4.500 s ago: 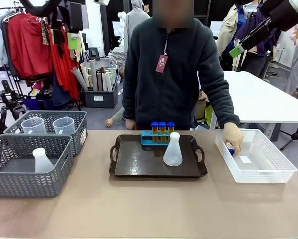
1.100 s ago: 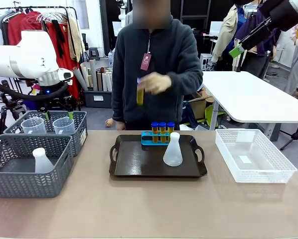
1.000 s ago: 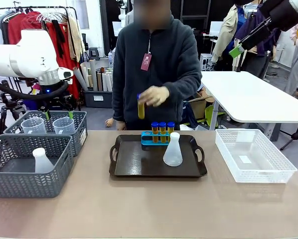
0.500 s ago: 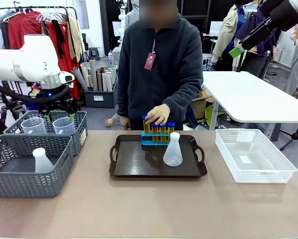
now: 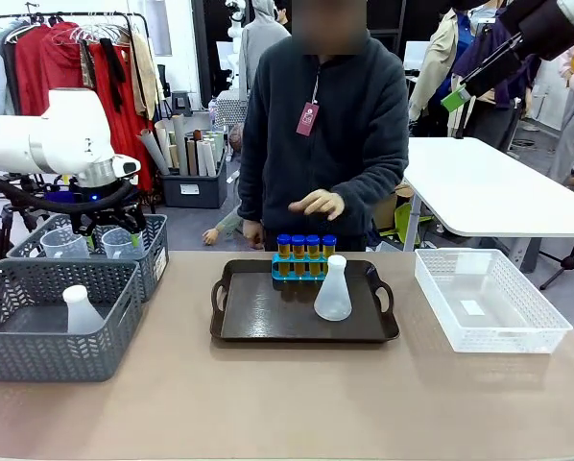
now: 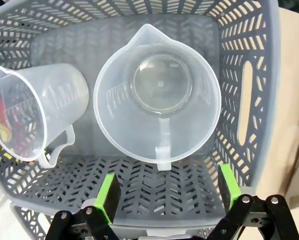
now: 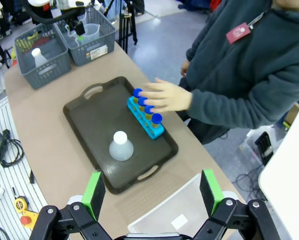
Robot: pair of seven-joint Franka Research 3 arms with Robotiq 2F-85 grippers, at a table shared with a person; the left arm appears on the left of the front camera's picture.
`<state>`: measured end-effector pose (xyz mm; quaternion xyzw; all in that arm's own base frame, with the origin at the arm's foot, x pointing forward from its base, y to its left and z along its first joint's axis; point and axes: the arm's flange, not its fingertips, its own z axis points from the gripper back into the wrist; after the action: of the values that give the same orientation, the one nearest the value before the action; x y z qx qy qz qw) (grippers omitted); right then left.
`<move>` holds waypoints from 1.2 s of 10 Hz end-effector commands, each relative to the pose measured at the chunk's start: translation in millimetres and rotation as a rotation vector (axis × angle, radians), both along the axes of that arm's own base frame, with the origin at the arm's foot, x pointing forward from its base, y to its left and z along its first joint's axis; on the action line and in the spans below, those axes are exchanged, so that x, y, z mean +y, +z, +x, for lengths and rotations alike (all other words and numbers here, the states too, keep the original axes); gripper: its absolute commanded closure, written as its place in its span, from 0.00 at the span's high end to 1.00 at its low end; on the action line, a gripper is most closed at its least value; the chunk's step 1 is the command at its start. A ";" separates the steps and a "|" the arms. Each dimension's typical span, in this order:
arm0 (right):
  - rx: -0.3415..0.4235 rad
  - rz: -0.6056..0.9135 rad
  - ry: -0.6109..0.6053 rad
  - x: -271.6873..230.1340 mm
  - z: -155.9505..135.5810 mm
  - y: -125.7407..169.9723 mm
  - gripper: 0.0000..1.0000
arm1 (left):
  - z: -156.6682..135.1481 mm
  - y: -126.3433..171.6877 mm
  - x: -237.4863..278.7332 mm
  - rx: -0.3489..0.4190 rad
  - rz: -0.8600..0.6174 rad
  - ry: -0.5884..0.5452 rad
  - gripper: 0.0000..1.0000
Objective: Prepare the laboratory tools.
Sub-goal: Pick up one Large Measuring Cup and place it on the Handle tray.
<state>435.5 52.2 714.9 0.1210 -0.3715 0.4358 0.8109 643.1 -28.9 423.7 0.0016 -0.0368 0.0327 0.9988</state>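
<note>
Spare flask: a white cone-shaped spare flask is standing upright, neck up, in the near grey basket at the table's left edge.
Tray: a dark brown tray is lying mid-table, its long side running left to right.
Flask: the flask is standing upright on the tray's right half, its narrow neck pointing up.
Tubes: four amber tubes with blue caps are standing upright in a blue rack at the tray's far edge, the row running left to right.
White basket: it is sitting right of the tray, with a small white sticker on its floor.
Beaker: the beaker is standing upright in the far grey basket, mouth up, with its handle pointing toward the claw. A second beaker is standing beside it.
Writing: the far basket's white label and the red tag on the person's jacket are too small to read.
Left claw: it is hanging fingers-down over the beaker, jaws spread wide and gripping nothing.
Hand: the person's hand is hovering palm-down above the tubes, not touching them.
Right claw: it is hanging high over the table's right side, jaws spread wide and holding nothing.
</note>
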 end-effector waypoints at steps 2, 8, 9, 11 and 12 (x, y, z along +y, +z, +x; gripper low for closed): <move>-0.005 0.002 0.009 0.2 -0.7 0.8 1.00 | 5.2 -9.8 7.1 -0.018 -0.018 -0.009 1.00; -0.005 0.002 0.009 0.2 -0.7 0.8 1.00 | 23.9 -40.2 18.9 -0.059 0.023 -0.093 0.98; -0.005 0.002 0.009 0.2 -0.7 0.8 1.00 | 25.3 -41.2 18.8 -0.062 0.027 -0.097 0.79; -0.005 0.002 0.009 0.2 -0.7 0.8 1.00 | 25.9 -41.1 19.4 -0.075 0.032 -0.098 0.40; -0.005 0.002 0.009 0.2 -0.7 0.8 1.00 | 26.5 -41.2 19.5 -0.076 0.032 -0.100 0.21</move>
<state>435.5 52.2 714.9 0.1210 -0.3715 0.4358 0.8109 668.8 -14.5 384.3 0.0059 -0.0666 -0.0124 0.9977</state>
